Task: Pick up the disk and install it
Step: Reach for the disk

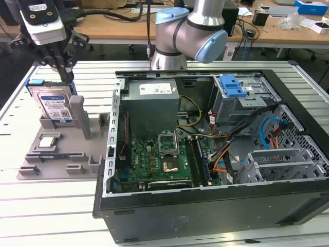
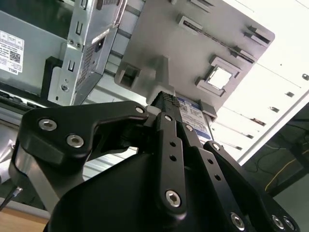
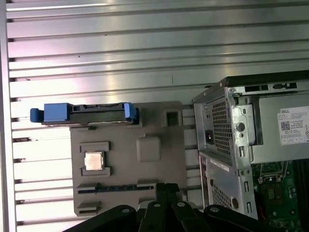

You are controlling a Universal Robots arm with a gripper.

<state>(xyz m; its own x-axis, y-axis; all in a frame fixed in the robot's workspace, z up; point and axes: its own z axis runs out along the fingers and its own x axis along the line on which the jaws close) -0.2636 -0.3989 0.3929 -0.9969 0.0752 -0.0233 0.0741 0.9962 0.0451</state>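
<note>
One disk [image 3: 91, 111] stands edge-on in first wrist view.

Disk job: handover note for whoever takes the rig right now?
Gripper: closed and clear of the disk, off to its side; not gripping it.
Disk: upright in its slot on the gray fixture, at the exterior view's left, beside the open case.
Done: approach only; the disk sits in the fixture, not in the case.
Left: pick-up and install.
</note>
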